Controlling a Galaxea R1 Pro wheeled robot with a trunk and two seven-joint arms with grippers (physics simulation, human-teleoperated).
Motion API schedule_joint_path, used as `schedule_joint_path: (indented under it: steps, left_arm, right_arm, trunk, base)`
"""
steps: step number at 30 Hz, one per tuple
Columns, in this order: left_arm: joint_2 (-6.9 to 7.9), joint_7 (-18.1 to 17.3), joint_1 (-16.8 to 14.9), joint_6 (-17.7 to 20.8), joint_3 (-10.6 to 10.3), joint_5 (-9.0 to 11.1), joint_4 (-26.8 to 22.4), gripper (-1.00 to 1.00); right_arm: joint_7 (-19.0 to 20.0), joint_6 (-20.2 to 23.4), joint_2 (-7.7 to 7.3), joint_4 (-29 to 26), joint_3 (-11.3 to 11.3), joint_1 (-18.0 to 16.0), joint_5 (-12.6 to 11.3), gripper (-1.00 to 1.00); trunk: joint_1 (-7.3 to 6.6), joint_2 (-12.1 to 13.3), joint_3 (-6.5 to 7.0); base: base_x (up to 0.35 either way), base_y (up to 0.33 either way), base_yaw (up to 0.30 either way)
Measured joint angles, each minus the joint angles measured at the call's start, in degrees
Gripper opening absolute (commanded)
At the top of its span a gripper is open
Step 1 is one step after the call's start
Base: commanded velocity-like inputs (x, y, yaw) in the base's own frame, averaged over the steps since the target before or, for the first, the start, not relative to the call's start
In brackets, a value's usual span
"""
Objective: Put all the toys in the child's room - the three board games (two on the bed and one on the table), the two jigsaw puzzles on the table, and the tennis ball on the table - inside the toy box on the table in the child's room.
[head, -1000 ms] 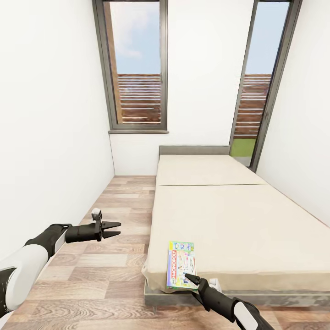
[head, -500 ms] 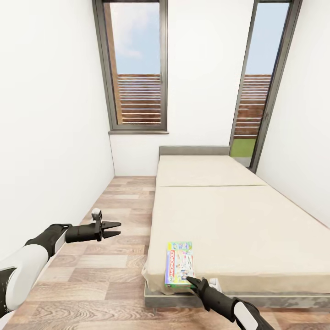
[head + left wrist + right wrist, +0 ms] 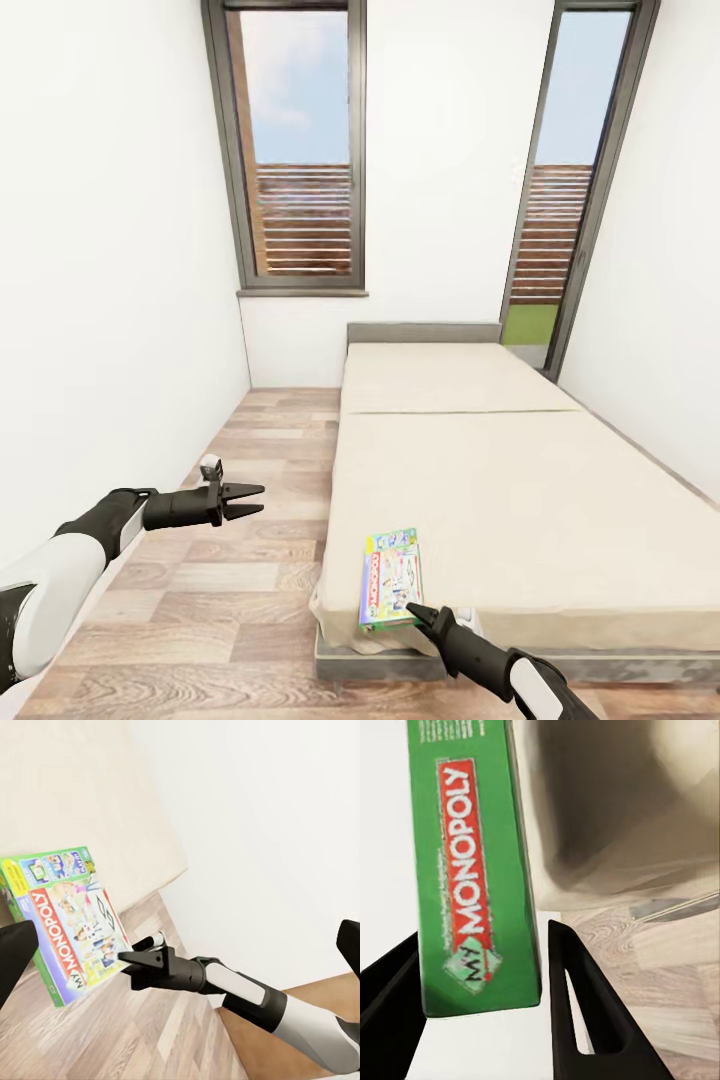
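A green My Monopoly board game (image 3: 390, 578) sits at the near left corner of the bed (image 3: 530, 490), tilted, with its near end raised off the mattress. My right gripper (image 3: 413, 609) is shut on that near end. In the right wrist view the box (image 3: 472, 862) fills the space between the two black fingers (image 3: 581, 1012). The left wrist view shows the box (image 3: 67, 922) held out past the bed's corner by the right gripper (image 3: 124, 958). My left gripper (image 3: 255, 500) hangs open over the floor to the left of the bed, holding nothing. The table and toy box are out of view.
A strip of wooden floor (image 3: 250, 580) runs between the white left wall (image 3: 100, 300) and the bed. A window (image 3: 300, 150) and a tall glazed door (image 3: 575, 180) stand at the far end. A white wall flanks the bed on the right.
The board game is still tilted, its near end lifted by my right gripper. The view has shifted slightly. The left arm has stayed put.
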Motion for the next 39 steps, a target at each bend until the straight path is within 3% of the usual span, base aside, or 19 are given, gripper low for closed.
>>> schedule_joint_path:
  steps: [23, 30, 34, 39]
  left_arm:
    - [0.00, 0.0, 0.0, 0.0, -0.1, 0.0, 0.0, 1.00]
    - [0.08, 0.0, 0.0, 0.0, -0.2, 0.0, -0.1, 1.00]
    - [0.09, 0.0, 0.0, 0.0, -0.3, -0.1, -0.1, 1.00]
    - [0.09, 0.0, 0.0, 0.1, -0.3, -0.1, -0.3, 1.00]
  right_arm:
    - [4.0, -0.1, -0.08, -3.7, -0.1, 0.1, -0.1, -1.00]
    - [3.8, 1.0, -1.05, -13.9, 0.0, -0.2, 0.0, -1.00]
    - [3.1, 5.8, -1.45, -23.2, -0.1, -0.5, -0.6, -1.00]
    - [3.2, 9.6, -2.43, -28.1, -0.6, -0.4, -0.3, -1.00]
  trunk:
    - [-5.05, 9.2, 4.13]
    - [-6.59, 12.0, 5.39]
    - [-7.47, 13.6, 6.11]
    - [-8.57, 15.6, 7.00]
  base:
    - [0.000, 0.000, 0.000]
    - [0.000, 0.000, 0.000]
    - [0.000, 0.000, 0.000]
    - [0.000, 0.000, 0.000]
